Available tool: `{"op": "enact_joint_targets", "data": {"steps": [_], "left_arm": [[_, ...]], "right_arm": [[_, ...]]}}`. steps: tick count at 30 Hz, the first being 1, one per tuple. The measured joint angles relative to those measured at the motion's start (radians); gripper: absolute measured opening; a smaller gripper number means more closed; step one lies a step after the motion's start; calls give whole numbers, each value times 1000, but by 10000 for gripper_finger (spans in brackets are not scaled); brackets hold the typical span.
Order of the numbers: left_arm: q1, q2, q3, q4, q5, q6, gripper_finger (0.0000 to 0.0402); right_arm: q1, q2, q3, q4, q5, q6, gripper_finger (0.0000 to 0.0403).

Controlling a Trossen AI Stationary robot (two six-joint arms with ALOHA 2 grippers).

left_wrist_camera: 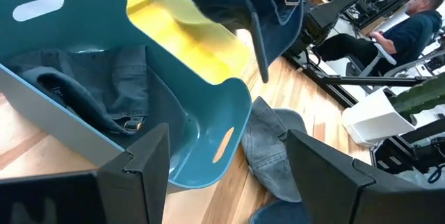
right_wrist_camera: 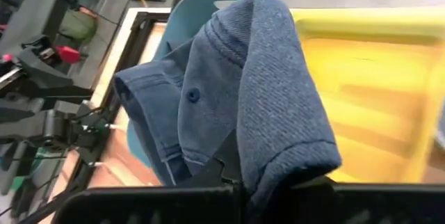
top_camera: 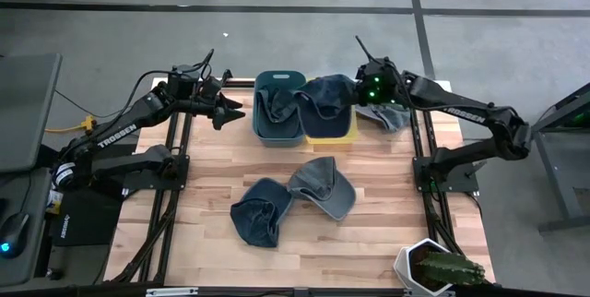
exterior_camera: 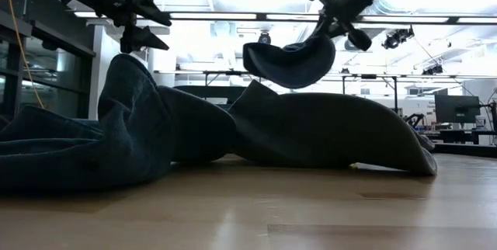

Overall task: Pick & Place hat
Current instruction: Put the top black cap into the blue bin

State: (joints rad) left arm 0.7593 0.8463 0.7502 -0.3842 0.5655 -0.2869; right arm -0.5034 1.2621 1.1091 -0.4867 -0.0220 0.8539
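A dark blue hat (top_camera: pixel 327 97) hangs above the yellow bin (top_camera: pixel 334 131), and my right gripper (top_camera: pixel 358 94) is shut on it. In the right wrist view the hat (right_wrist_camera: pixel 257 92) fills the middle, with the yellow bin (right_wrist_camera: pixel 375 78) behind it. The teal bin (top_camera: pixel 279 122) holds another denim hat (top_camera: pixel 274 105), which rests on the bin's floor (left_wrist_camera: pixel 83 92). My left gripper (top_camera: pixel 226 110) is open and holds nothing, just left of the teal bin (left_wrist_camera: pixel 174 133). Two more hats (top_camera: pixel 263 209) (top_camera: pixel 324 186) lie on the table. My right gripper pinches the dark blue hat between its two fingers at a bunched fold of its cloth (right_wrist_camera: pixel 233 156). It comes from the table's right side, slanting down. The hat is lifted clear over the yellow bin and droops below and beyond the fingers (exterior_camera: pixel 291 60).
A grey hat (top_camera: pixel 392 117) lies to the right of the yellow bin, under my right arm. A white pot with a green plant (top_camera: pixel 433 269) stands at the table's near right corner. A seated person (left_wrist_camera: pixel 410 15) shows beyond the table. Bare wood lies along the near edge (top_camera: pixel 184 242).
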Motion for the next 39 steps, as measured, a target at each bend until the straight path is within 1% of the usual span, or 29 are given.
{"op": "enact_joint_targets", "data": {"steps": [3, 9, 13, 15, 17, 19, 22, 28, 33, 37, 39], "left_arm": [[0, 0, 0, 0, -11, 2, 232], [0, 0, 0, 1, -26, 2, 232], [0, 0, 0, 44, -26, -19, 232], [0, 0, 0, 70, -39, -59, 232], [0, 0, 0, 102, -80, -104, 232], [0, 0, 0, 131, -126, -114, 232], [0, 0, 0, 186, -155, -171, 232], [0, 13, 0, 274, -156, -306, 232], [0, 84, 0, 385, -152, -473, 232], [0, 134, 1, 518, -145, -550, 234], [0, 159, 1, 579, -130, -587, 243]], "right_arm": [[0, 24, 0, 44, -19, 0, 3], [0, 35, 0, 65, -27, -9, 3], [0, 35, 0, 102, -31, -21, 3], [0, 35, 0, 117, -33, -23, 3], [0, 35, 0, 133, -34, -27, 3], [0, 35, 0, 161, -36, -35, 3], [0, 35, 0, 201, -37, -52, 3], [0, 42, 0, 278, -12, -116, 3], [-1, 80, 0, 378, -56, -148, 3], [-2, 122, 0, 399, -85, -166, 3], [-2, 138, 0, 410, -102, -180, 3]]}}
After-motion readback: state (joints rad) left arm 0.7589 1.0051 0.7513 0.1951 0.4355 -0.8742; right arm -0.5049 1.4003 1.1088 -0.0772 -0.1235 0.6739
